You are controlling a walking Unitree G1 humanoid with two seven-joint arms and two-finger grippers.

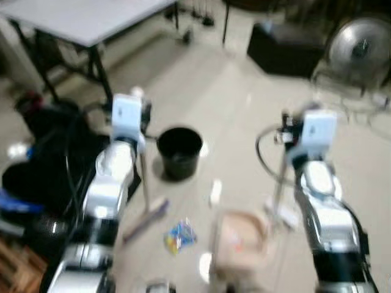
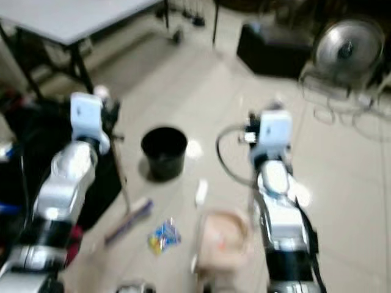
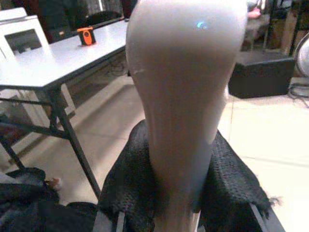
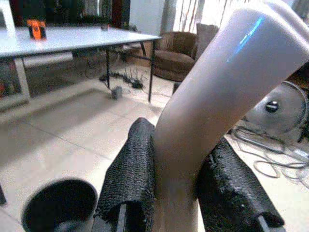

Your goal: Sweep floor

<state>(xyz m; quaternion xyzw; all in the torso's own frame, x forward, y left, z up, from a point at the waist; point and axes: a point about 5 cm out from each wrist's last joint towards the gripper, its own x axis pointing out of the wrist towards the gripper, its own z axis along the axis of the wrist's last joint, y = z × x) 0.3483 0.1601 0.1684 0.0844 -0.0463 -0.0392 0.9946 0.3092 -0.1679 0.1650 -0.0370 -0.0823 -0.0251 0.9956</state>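
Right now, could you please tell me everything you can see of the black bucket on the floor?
The black bucket is a round, plain container that looks like plastic, standing upright and open-topped on the pale tiled floor between the two arms. Its inside looks dark; blur hides whether anything lies in it. The broom's head rests nearer the robot, its handle held in the left gripper, and neither gripper touches the bucket. The right wrist view shows its rim below the table.

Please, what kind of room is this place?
Probably a living or work room in a home: tiled floor, a grey folding table, a brown armchair, and a floor fan.
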